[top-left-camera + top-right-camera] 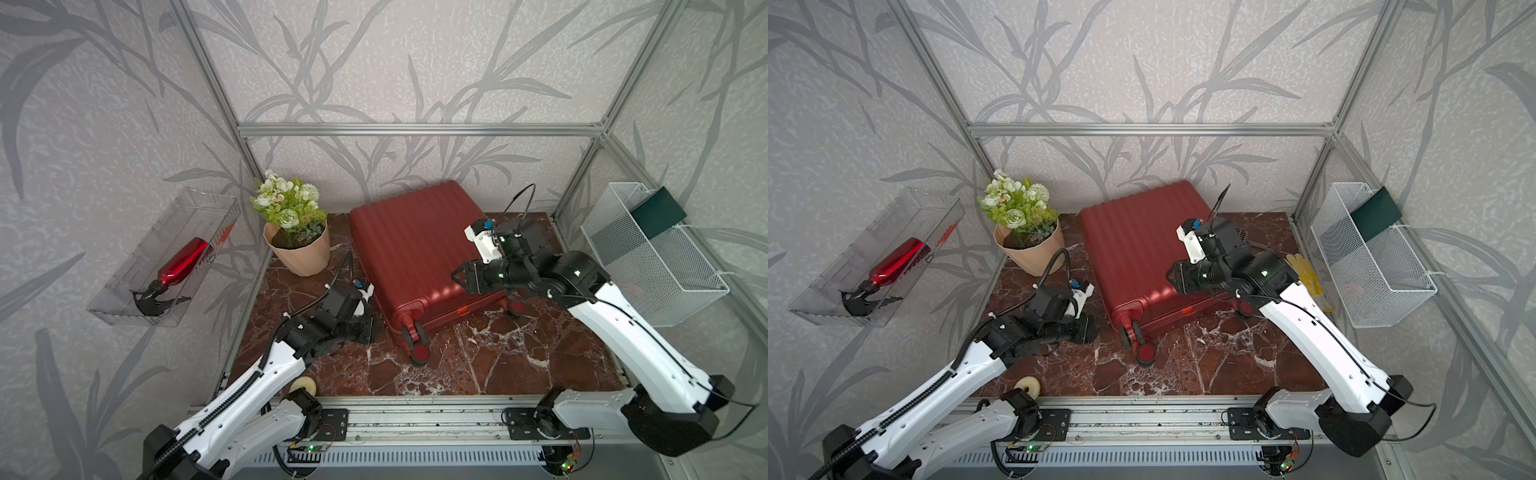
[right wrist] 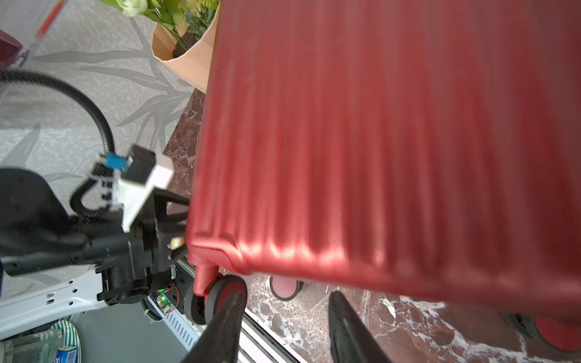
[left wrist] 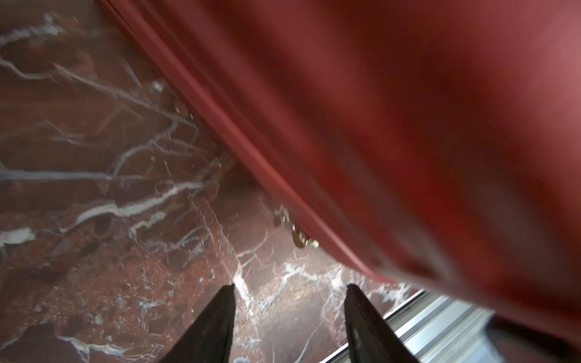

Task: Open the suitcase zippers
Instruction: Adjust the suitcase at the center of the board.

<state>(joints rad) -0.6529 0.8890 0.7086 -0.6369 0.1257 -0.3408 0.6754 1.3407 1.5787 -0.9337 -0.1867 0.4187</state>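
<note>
The suitcase is a red ribbed hard case lying flat and shut on the table, with its wheels toward the robot. It sits just right of the left claw and below the right claw. The zippers run as a thin red track along its side, with a small metal pull just ahead of the left claw.

Well left of the left claw, a clear tray on the wall holds a red spray bottle. Well right of the right claw, a white wire basket holds a dark green thing. A pot of flowers stands beyond the left claw.

The left arm reaches low to the case's near corner, and the right arm bends over its top. Both claws stand apart, holding nothing.
</note>
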